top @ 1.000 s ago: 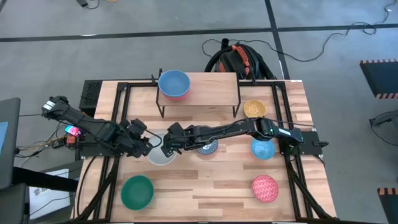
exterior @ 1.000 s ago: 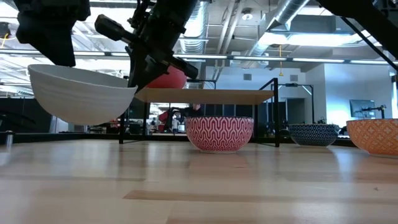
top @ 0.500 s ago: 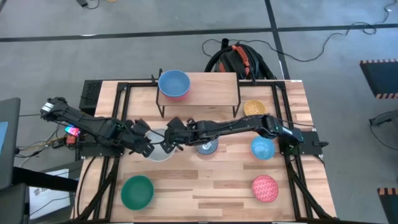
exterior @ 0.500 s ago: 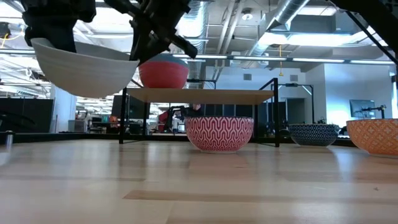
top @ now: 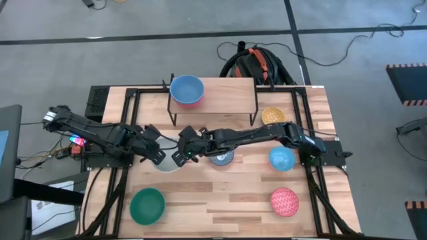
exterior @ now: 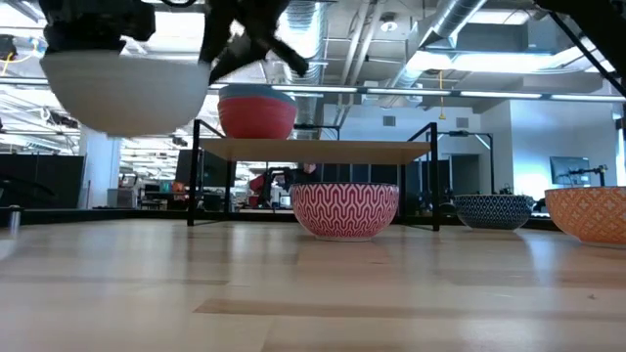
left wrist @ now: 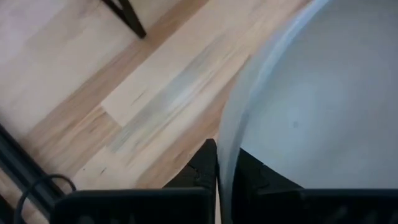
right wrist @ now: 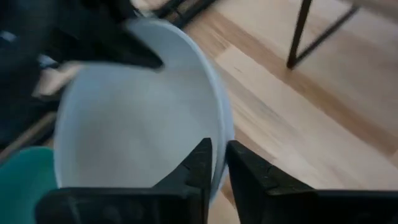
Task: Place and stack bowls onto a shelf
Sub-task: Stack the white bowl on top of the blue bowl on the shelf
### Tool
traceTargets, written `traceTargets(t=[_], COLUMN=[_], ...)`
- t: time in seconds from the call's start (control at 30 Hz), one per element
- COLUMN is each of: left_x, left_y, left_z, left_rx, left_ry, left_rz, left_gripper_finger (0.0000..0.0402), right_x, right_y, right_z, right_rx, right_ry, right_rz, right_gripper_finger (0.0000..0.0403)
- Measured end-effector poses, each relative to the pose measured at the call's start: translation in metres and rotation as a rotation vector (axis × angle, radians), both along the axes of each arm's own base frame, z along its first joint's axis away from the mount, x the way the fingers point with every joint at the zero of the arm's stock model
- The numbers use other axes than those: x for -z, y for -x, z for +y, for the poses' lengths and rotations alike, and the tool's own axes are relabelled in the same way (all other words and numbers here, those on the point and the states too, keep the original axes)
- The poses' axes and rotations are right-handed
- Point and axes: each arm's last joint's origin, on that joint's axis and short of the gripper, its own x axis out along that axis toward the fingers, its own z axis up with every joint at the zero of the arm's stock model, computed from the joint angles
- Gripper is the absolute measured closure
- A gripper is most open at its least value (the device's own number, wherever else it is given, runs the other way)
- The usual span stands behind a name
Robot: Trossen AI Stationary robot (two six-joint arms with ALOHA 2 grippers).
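A white bowl [top: 167, 160] hangs in the air over the table's left middle, level in the low view [exterior: 125, 90]. My left gripper [top: 157, 153] is shut on its left rim and my right gripper [top: 181, 155] stands at its right rim, with the rim between its fingers. The shelf [top: 220, 93] stands at the far edge. At its left end a blue bowl [top: 186, 89] sits nested in a red bowl [exterior: 256, 117]. My left gripper pinches the white bowl's rim [left wrist: 222, 163] on the bowl's left side, one finger inside the bowl and one outside. The fingers come slanting from the table's left. The bowl is lifted clear of the table and level. My right gripper has the bowl's right rim [right wrist: 219, 147] between its two fingers [right wrist: 200, 163], one inside and one outside. It comes from the table's right. The gap is narrow, and I cannot tell whether both fingers still touch the wall.
On the table lie a blue-white patterned bowl [top: 222, 157] under my right arm, a yellow bowl [top: 273, 117], a light blue bowl [top: 281, 159], a pink-red patterned bowl [top: 285, 201] and a green bowl [top: 147, 205]. The shelf's middle and right are bare.
My left gripper has moved in toward the white bowl and shut on its left rim. The bowl, tilted a second ago in my right gripper's hold, has risen a little and now hangs level between both grippers.
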Motion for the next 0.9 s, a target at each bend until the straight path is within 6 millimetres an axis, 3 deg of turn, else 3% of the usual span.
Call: traceTargets(t=[0.13,0.33,0.63,0.9], left_x=[-0.008,-0.031,-0.088,-0.127], left_y=[0.000,-0.001,-0.001,-0.014], left_z=[0.004,0.011,0.031,0.075], left_rx=[0.028,0.001,-0.079,-0.196], left_ry=[-0.018,-0.060,-0.175,-0.276], left_rz=[0.015,-0.021,-0.171,-0.200], left_gripper_finger=[0.0401,0.0401,0.0401,0.0401], right_x=[-0.027,-0.084,-0.156,-0.183], right_y=[0.013,0.048,0.108,0.150], right_z=[-0.004,-0.021,-0.034,-0.039], right_rx=[-0.033,-0.048,-0.068,-0.071], right_ry=[0.037,0.087,0.130,0.143], right_rz=[-0.022,-0.067,-0.176,-0.160], right_gripper_finger=[0.0291,0.0258,0.0258,0.0260])
